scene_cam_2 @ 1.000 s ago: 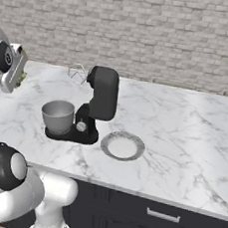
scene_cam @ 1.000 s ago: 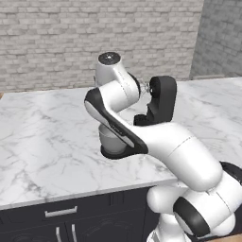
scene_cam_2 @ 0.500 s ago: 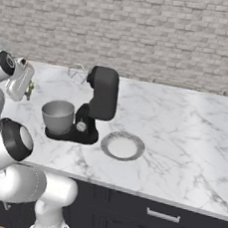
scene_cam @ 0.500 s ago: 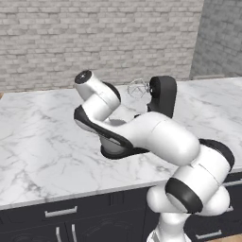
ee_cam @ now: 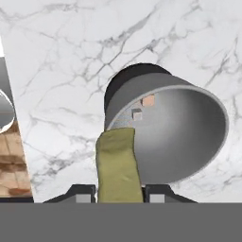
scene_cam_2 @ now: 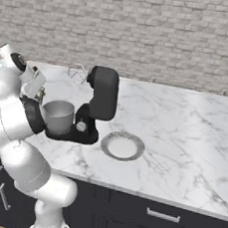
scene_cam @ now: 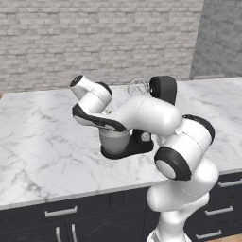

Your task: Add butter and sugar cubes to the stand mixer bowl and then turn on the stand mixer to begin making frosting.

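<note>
On the marble counter (scene_cam_2: 184, 129) I see the black stand mixer (scene_cam_2: 100, 104) with its head tilted up and its wire whisk (scene_cam_2: 76, 73) hanging to the left of the head. The grey stand mixer bowl (scene_cam_2: 58, 115) sits on the mixer's flat base, and a flat round grey plate (scene_cam_2: 123, 145) lies just to the right of that base. In the hand view, my gripper (ee_cam: 116, 194) pinches the butter (ee_cam: 117, 165), a pale yellow-olive stick held between the two fingertips (ee_cam: 80, 195), directly over the near rim of the bowl (ee_cam: 189, 137). Inside the bowl rest the sugar cubes (ee_cam: 142, 107), one tan-orange and one grey-white, near each other on the bowl's bottom. From the left base view, the arm crosses in front of the mixer (scene_cam: 163, 90).
</note>
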You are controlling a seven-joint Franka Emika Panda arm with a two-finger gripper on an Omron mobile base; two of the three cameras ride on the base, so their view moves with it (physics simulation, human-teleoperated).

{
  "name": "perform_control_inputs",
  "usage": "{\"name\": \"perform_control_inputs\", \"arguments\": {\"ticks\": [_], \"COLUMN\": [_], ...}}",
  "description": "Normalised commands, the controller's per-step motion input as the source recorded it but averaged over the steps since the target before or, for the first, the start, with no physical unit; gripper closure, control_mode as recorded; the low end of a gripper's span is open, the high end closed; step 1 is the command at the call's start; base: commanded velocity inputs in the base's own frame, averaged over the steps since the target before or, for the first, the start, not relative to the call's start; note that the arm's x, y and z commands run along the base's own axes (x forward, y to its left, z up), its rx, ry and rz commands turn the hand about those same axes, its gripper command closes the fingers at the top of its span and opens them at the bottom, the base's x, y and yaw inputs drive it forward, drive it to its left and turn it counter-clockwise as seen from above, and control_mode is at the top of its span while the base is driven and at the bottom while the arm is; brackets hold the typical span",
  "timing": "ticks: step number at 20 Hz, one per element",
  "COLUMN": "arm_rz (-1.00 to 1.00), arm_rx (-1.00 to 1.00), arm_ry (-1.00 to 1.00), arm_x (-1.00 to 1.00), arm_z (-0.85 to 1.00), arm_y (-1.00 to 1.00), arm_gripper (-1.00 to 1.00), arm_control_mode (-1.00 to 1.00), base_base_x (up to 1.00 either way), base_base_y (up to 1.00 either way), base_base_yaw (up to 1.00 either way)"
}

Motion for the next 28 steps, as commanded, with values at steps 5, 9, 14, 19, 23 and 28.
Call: {"name": "perform_control_inputs", "arguments": {"ticks": [5,9,14,19,23,28], "arm_rz": [-0.06,-0.05,-0.02,0.00,0.00,0.00], "arm_rx": [-0.13,-0.13,-0.09,-0.02,0.00,0.00], "arm_ry": [0.15,0.11,0.08,0.04,0.00,0.00], "arm_x": [0.27,0.22,0.21,0.27,0.31,0.33], "arm_z": [-0.31,-0.44,-0.49,-0.42,-0.31,-0.29], "arm_y": [-0.24,-0.19,-0.12,-0.06,-0.03,0.00], "arm_gripper": [1.00,1.00,1.00,1.00,1.00,1.00], "arm_control_mode": [-1.00,-1.00,-1.00,-1.00,-1.00,-1.00], "base_base_x": [0.00,0.00,0.00,0.00,0.00,0.00], "base_base_y": [0.00,0.00,0.00,0.00,0.00,0.00], "base_base_yaw": [0.00,0.00,0.00,0.00,0.00,0.00]}}
